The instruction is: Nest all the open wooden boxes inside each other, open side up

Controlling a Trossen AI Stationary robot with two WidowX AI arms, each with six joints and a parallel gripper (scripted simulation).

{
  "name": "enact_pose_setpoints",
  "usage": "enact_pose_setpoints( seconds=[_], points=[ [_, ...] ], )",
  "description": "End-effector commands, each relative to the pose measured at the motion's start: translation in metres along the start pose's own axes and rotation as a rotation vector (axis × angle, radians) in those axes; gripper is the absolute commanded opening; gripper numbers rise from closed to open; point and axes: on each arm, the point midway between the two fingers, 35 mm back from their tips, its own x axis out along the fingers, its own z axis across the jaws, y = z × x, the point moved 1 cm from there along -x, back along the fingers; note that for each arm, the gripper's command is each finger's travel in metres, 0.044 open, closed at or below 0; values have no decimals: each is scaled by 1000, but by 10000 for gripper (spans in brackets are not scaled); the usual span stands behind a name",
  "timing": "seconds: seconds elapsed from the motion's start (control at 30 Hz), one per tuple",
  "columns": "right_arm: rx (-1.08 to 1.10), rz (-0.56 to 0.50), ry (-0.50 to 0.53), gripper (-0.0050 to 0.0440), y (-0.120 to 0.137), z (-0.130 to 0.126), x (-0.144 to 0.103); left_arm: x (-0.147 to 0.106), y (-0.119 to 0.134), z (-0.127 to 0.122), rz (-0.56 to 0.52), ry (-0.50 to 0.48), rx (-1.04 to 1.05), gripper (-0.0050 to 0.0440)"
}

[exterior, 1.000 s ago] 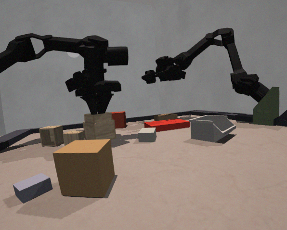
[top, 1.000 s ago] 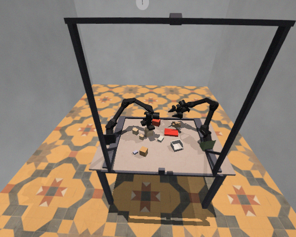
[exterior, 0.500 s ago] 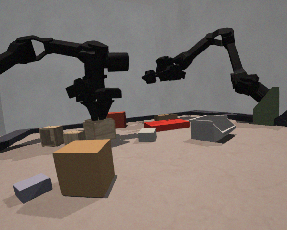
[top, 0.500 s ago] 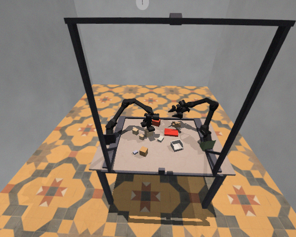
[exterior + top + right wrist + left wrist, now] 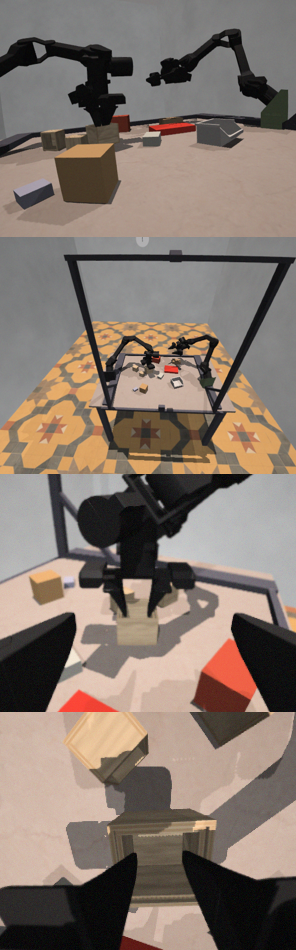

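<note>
My left gripper [image 5: 149,366] [image 5: 102,123] [image 5: 159,856] [image 5: 137,616] points straight down. Its fingers reach inside an upright open wooden box [image 5: 148,371] [image 5: 103,135] [image 5: 160,819] [image 5: 137,631] and are spread against the inner walls. That box shows a double rim, as if one box sits inside another. Another wooden box [image 5: 135,368] [image 5: 52,140] lies on its side to the left. A smaller one [image 5: 141,373] [image 5: 74,141] [image 5: 105,742] lies between them. A low wooden box [image 5: 177,361] [image 5: 171,120] sits at the far edge. My right gripper [image 5: 175,349] [image 5: 152,80] is open, empty and high in the air.
An orange cube [image 5: 143,387] [image 5: 87,173] and a lavender block [image 5: 135,388] [image 5: 33,193] lie near the front. A white block [image 5: 160,376] [image 5: 151,139], a flat red block [image 5: 171,369] [image 5: 171,128], a red block [image 5: 156,359] [image 5: 121,122] and a grey bin [image 5: 177,382] [image 5: 216,134] stand around the middle.
</note>
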Motion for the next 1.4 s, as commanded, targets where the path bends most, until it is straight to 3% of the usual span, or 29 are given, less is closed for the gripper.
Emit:
enact_pose_setpoints(
  seconds=[0.0, 0.97, 1.37],
  points=[
    [-29, -6, 17, 400, -7, -3, -4, -5, 3, -3, 13, -6, -12, 198],
    [-29, -6, 17, 400, -7, -3, -4, -5, 3, -3, 13, -6, -14, 18],
    [-29, -6, 17, 400, -7, -3, -4, -6, 4, -3, 14, -7, -26, 0]
  ],
)
